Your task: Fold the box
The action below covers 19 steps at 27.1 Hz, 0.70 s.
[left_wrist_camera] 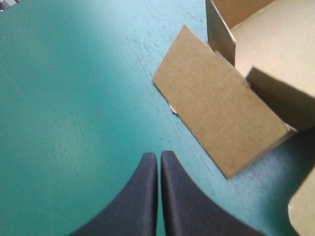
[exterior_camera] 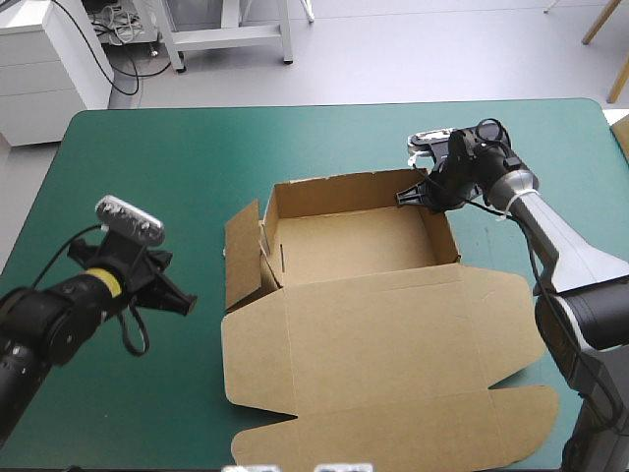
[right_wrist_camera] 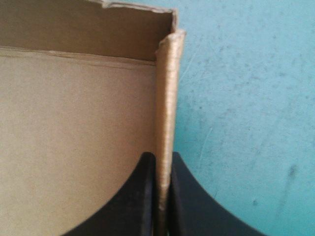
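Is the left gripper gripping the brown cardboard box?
No, the left gripper is shut over the teal-green cover, apart from the brown cardboard box.

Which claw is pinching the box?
The right claw: it is shut on the right wall of the box. The left claw is shut on nothing, above the teal-green cover, the side flap ahead of it.

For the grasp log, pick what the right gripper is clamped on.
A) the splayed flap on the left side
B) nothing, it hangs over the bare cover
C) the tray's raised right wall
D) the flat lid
C: the right gripper is shut on the box, with the raised right wall pinched between its black fingers near the far corner.
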Each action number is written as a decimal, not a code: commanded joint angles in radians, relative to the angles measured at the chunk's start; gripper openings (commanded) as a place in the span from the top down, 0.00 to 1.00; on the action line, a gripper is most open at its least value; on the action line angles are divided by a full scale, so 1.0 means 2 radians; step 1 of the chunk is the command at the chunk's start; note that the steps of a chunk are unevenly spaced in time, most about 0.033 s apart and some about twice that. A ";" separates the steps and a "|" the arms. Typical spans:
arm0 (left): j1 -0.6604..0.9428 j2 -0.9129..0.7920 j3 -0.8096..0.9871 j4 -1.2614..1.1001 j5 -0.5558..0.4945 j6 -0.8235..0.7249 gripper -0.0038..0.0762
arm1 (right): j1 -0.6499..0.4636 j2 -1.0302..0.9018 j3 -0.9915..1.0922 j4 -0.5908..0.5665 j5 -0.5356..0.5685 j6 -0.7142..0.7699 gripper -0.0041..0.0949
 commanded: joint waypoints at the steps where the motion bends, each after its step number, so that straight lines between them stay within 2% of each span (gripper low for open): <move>1: 0.001 -0.084 0.067 -0.008 -0.045 -0.012 0.96 | -0.002 -0.005 -0.003 -0.013 0.014 -0.019 0.98; 5: 0.001 -0.179 0.153 -0.035 -0.048 -0.011 0.96 | -0.002 -0.005 -0.003 -0.013 -0.001 -0.039 0.95; 8: 0.001 -0.213 0.175 -0.035 -0.054 -0.011 0.96 | -0.002 -0.005 -0.012 -0.015 -0.001 -0.039 0.86; 15: 0.001 -0.230 0.181 -0.035 -0.044 -0.011 0.96 | -0.004 -0.006 -0.084 -0.015 0.042 -0.039 0.61; 17: 0.001 -0.232 0.181 -0.035 -0.044 -0.011 0.96 | -0.004 -0.007 -0.107 -0.016 0.064 -0.039 0.57; 19: 0.001 -0.232 0.181 -0.035 -0.041 -0.011 0.96 | -0.004 -0.015 -0.119 -0.015 0.063 -0.039 0.55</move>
